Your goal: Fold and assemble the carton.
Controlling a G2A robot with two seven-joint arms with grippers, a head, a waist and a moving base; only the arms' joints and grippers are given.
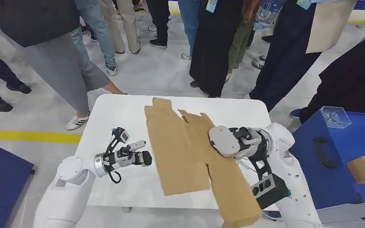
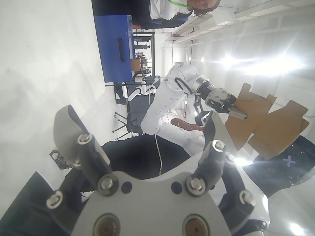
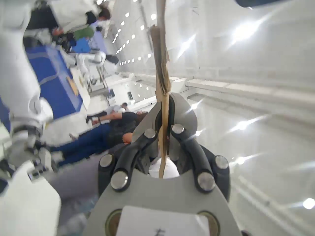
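White tabletop point(image 1: 114, 114) with a flat brown carton point(image 1: 182, 148) over it, an unfolded blank; no panel looks folded up yet. The carton's long axis runs from the tabletop's far edge toward the robot, and its near end overhangs the near edge. It seems lifted rather than lying flat, but I can't tell how much.

Right claw point(image 3: 165, 106) is clamped on the carton's right-hand edge about mid-length, cardboard edge-on between its fingers. Left claw point(image 1: 142, 153) is spread wide and empty, near the carton's left long edge, pointing at it but not touching.

Judgement: the next move turns on that gap. The left claw is the free one and nearest the left edge, so it likely crosses to take a panel while the right holds. Nothing lies between the left claw and the carton. Blue bin point(image 1: 325, 165) sits well apart on the carton's right, past the right arm.
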